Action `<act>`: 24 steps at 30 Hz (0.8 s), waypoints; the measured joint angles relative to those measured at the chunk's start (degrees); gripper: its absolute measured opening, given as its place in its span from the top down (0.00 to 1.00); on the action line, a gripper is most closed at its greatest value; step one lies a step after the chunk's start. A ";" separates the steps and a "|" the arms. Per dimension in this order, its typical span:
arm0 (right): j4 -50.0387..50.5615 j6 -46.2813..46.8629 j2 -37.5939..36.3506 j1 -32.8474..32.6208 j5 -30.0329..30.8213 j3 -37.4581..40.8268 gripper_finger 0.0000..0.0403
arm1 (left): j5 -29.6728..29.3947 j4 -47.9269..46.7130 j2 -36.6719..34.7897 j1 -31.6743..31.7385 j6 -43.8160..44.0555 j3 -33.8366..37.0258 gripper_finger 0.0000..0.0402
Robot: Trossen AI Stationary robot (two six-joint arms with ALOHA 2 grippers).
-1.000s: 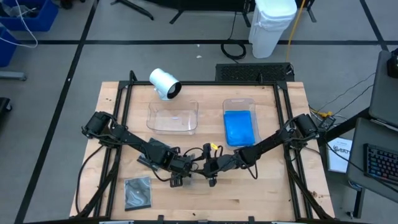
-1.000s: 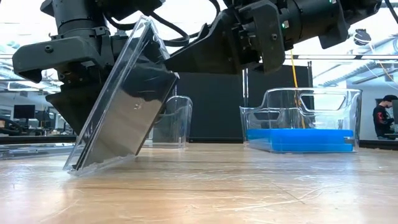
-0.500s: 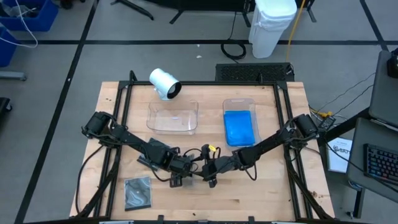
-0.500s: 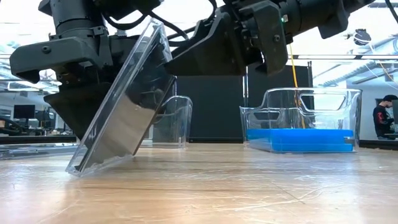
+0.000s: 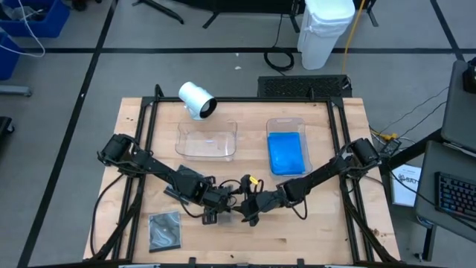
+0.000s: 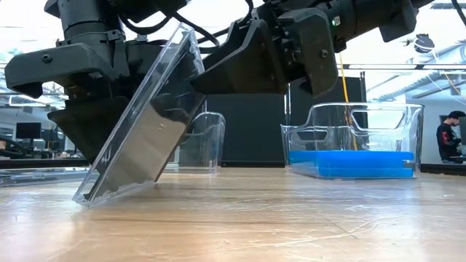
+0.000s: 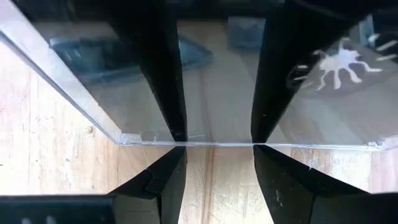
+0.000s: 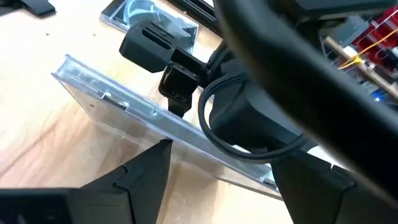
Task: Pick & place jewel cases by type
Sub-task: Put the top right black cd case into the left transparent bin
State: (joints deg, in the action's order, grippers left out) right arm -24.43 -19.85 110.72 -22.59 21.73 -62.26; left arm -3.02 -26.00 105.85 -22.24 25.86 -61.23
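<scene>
With the left gripper (image 6: 109,109) part open against the tilted clear jewel case (image 6: 138,124), the right gripper (image 8: 217,168), fingers spread beside the case, should close squarely before the left moves away.

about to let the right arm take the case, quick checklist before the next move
1. Left fingers clamp the clear jewel case: not ok, apart.
2. Case tilted, lower edge on the table: ok.
3. Right gripper open, facing the case edge: ok.
4. Right fingers around the case: not ok, apart.
5. Empty clear tray free for it: ok.
6. Second dark case out of the way: ok.
</scene>
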 joint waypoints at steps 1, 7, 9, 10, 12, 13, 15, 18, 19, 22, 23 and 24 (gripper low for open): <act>1.00 0.93 0.00 0.28 -0.55 -0.02 0.35 | 0.46 -0.02 -0.32 -0.17 -0.18 0.03 0.52; 4.69 1.34 0.86 0.66 -3.43 0.46 0.37 | 0.85 0.97 -2.33 -1.14 -0.41 -0.13 0.52; 4.31 1.85 0.49 1.18 -4.15 0.36 0.39 | 0.52 0.83 -2.33 -1.10 -0.79 -0.13 0.52; 4.46 2.36 0.22 1.45 -4.80 0.18 0.40 | 0.46 0.89 -2.33 -1.14 -0.94 -0.13 0.52; 5.97 3.11 0.21 1.94 -6.49 0.14 0.47 | 0.40 1.04 -2.33 -1.17 -1.40 -0.13 0.52; 7.03 3.20 0.37 2.09 -7.71 0.28 0.52 | 0.40 0.99 -2.33 -1.18 -1.40 -0.13 0.52; 6.81 2.61 0.52 2.19 -9.12 0.41 0.66 | 0.50 0.60 -2.38 -1.20 -1.46 -0.13 0.52; 5.71 0.04 0.02 2.09 -9.60 0.26 0.88 | 0.71 -0.26 -2.82 -1.27 -1.79 -0.17 0.52; 5.55 -0.94 0.00 2.02 -9.48 0.24 0.89 | 0.93 -0.48 -2.81 -1.27 -1.98 -0.17 0.52; 5.65 -1.58 0.08 1.51 -9.45 0.24 0.90 | 1.47 0.28 -2.74 -1.57 -3.59 -0.20 0.52; 5.66 -1.50 0.13 1.46 -9.32 0.24 0.90 | 1.38 0.21 -2.91 -1.85 -4.12 -0.20 0.52; 5.49 -1.27 0.12 1.39 -9.31 0.24 0.90 | 1.16 0.10 -3.07 -2.16 -4.75 -0.20 0.52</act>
State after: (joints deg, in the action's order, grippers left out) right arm -18.94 -21.12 110.84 -21.20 12.42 -62.02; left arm -1.86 -25.91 102.78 -24.40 21.12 -61.43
